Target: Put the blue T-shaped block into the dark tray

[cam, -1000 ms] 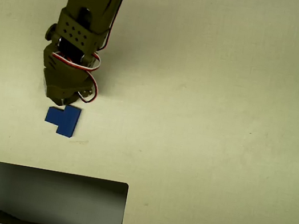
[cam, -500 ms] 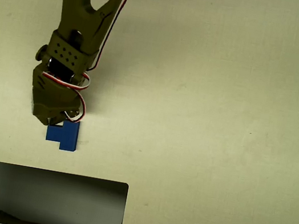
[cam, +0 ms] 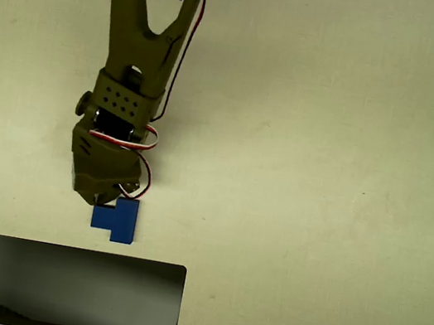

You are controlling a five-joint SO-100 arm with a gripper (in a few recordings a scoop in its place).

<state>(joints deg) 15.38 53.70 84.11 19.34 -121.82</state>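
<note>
The blue T-shaped block (cam: pixel 116 220) sits at the tip of my olive-green gripper (cam: pixel 112 201) in the overhead view, just above the dark tray's top rim. The gripper's body covers the fingers and the block's top edge. The block travels with the gripper, so the fingers appear shut on it. The dark tray (cam: pixel 60 286) lies at the bottom left, a wide rectangle with a thin dark rim and a grey-to-black inside with nothing in it. A narrow strip of table separates the block from the tray.
The arm (cam: pixel 143 48) reaches down from the top edge, with red and white wires looping at the wrist. The pale table (cam: pixel 321 189) stretches bare to the right of the arm and tray.
The arm has stretched downward and a little to the right, and the blue block has moved with the gripper from mid-left to just above the tray's top rim.
</note>
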